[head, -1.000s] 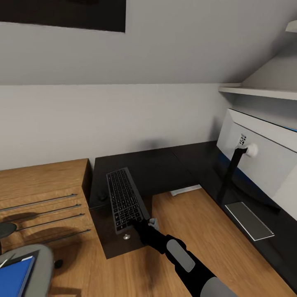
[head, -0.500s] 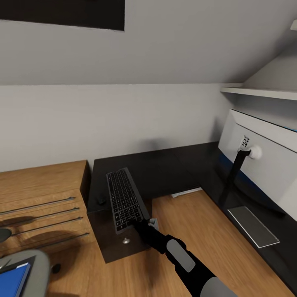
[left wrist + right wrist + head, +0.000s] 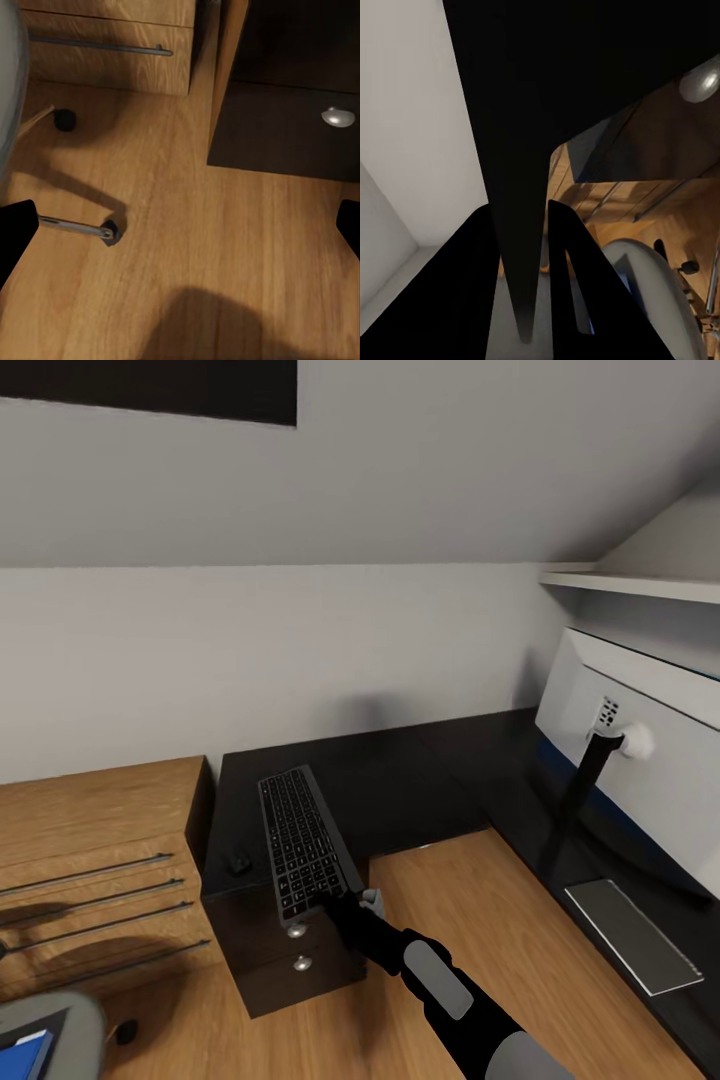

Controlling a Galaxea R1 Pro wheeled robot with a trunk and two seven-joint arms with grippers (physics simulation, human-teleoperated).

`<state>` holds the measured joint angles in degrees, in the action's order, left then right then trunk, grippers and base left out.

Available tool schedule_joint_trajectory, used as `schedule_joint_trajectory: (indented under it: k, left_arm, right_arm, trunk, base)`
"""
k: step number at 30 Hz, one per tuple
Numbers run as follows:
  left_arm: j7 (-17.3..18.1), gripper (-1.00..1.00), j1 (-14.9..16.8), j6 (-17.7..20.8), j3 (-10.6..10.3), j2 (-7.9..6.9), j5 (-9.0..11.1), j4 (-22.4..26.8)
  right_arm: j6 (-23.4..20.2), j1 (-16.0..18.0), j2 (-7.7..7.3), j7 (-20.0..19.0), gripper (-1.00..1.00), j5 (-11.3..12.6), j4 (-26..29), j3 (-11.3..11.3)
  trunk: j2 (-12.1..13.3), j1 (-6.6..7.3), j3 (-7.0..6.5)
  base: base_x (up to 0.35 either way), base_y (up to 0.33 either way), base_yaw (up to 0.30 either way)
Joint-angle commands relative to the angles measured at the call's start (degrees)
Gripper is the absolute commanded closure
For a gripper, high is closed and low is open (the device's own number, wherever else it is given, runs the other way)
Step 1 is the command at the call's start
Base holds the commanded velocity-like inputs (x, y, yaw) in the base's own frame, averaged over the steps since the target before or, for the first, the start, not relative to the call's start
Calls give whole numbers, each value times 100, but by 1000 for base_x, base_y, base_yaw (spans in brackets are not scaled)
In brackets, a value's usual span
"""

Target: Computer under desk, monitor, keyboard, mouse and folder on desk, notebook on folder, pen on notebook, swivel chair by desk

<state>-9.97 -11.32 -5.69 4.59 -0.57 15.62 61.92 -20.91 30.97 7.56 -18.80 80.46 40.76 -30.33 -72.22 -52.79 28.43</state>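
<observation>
Nothing about the grip has changed since a second ago: from the head, the right gripper (image 3: 345, 900) pinches the keyboard's (image 3: 303, 841) near end above the desk (image 3: 400, 780), monitor (image 3: 640, 760) to its right; the left wrist shows wide-apart fingertips (image 3: 15, 232) over floor (image 3: 180, 247); the right wrist shows fingers (image 3: 570, 262) clamping the keyboard's edge.
</observation>
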Motion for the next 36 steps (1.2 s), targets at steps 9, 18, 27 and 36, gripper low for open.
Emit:
schedule_joint_trajectory:
  k: [9,18,27,36]
  left_arm:
    - [-15,-100,-2,-35,-11,0,56,5]
    - [-24,-100,-2,-36,-11,5,55,5]
    - [-23,-100,-2,-37,-11,13,56,8]
    - [-23,-100,-2,-36,-11,5,56,5]
  right_arm:
    - [-15,6,9,-18,100,49,-7,-8]
    - [-18,6,9,-18,100,49,-7,-8]
    - [-18,6,9,-18,100,49,-7,-8]
    - [-16,6,9,-18,100,49,-7,-16]
  trunk:
    - [-3,-1,4]
    - [-3,-1,4]
    - [-364,-199,166]
    - [-524,-287,238]
  base:
    - [111,0,0]
    - [28,0,0]
    - [1,0,0]
    - [0,0,0]
